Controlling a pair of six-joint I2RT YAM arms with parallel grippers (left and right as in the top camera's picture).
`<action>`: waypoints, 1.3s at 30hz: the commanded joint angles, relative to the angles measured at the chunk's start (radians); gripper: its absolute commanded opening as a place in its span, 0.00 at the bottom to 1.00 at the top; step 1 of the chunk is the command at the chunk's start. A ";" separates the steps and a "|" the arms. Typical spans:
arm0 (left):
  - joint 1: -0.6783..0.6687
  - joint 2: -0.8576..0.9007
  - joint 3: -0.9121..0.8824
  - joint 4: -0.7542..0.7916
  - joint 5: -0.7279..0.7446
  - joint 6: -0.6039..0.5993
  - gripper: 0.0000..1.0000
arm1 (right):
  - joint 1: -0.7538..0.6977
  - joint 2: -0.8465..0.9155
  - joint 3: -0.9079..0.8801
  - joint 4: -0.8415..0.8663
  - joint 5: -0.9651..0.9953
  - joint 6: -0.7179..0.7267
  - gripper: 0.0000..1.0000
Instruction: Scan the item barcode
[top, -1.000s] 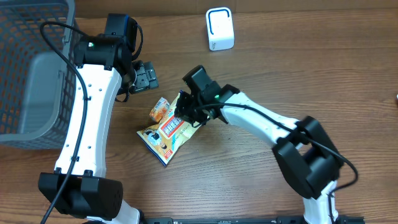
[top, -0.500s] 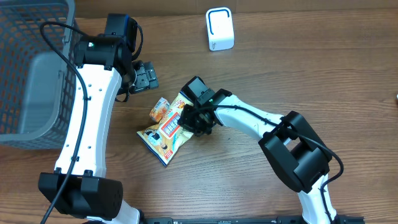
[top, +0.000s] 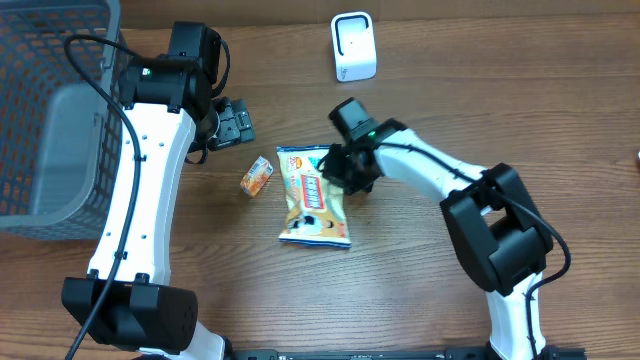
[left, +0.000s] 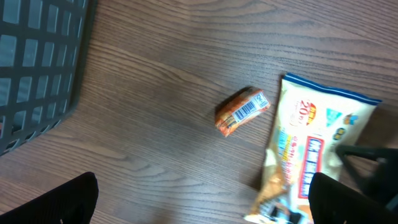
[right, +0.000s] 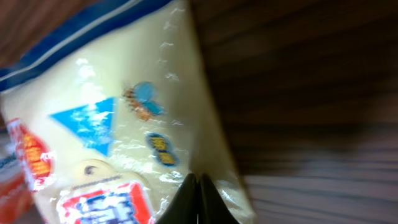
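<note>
Glossy cream plastic snack bag (top: 315, 195), a flat pillow shape with blue edges and a red label panel, lies mid-table on the wood-grain table (top: 500, 90); only "20" is legible. The right gripper (top: 345, 178) presses on it near its right edge, tips pressed together. The left gripper (top: 238, 124) is spread wide at far left. A small orange packet (top: 257, 176) lies just left of the bag, barcode up.

A: What's around apart from the job?
B: Dark wire-mesh basket (top: 50, 50) at the far left edge of the counter (top: 400, 290). The left wrist view catches its corner (left: 37, 56).
A: Contents?
B: A grey piece (top: 65, 150) at its near side; can't tell what it is.
A: Surface?
B: Brown wood grain (left: 143, 93).
</note>
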 joint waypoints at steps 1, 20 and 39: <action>0.000 0.006 0.008 0.001 0.001 0.011 1.00 | -0.054 0.008 0.063 -0.064 -0.040 -0.126 0.04; 0.000 0.006 0.008 0.001 0.001 0.011 1.00 | 0.044 -0.026 0.237 -0.344 -0.177 -0.406 0.04; 0.000 0.006 0.008 0.001 0.001 0.011 1.00 | 0.160 -0.031 -0.072 -0.140 -0.045 -0.264 0.04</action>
